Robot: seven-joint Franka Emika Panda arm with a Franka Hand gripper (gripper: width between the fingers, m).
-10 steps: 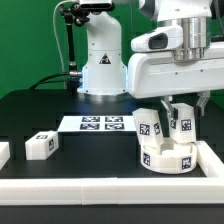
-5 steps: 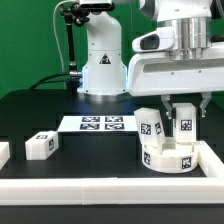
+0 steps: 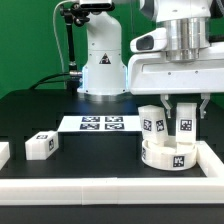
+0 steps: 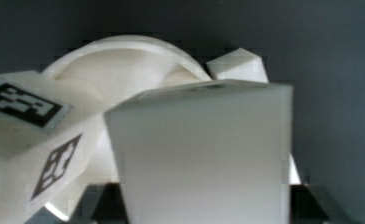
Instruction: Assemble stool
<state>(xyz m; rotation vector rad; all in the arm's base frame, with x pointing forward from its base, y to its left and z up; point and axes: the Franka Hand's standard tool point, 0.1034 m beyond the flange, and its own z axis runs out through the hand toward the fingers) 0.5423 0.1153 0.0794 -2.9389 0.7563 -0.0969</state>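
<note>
Black table [image 3: 60, 105] with white rails [image 3: 100, 189], marker board [image 3: 100, 124]; gripper [image 3: 185, 108] clasps stool leg [image 3: 186, 128].

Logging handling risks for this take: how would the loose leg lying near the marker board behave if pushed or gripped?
The loose leg looks like rigid white plastic, so probably stiff and light. Blocky and flat-sided, lying low on the table, it would likely slide rather than roll or tip. Its smooth faces may slip in a weak pinch.
</note>
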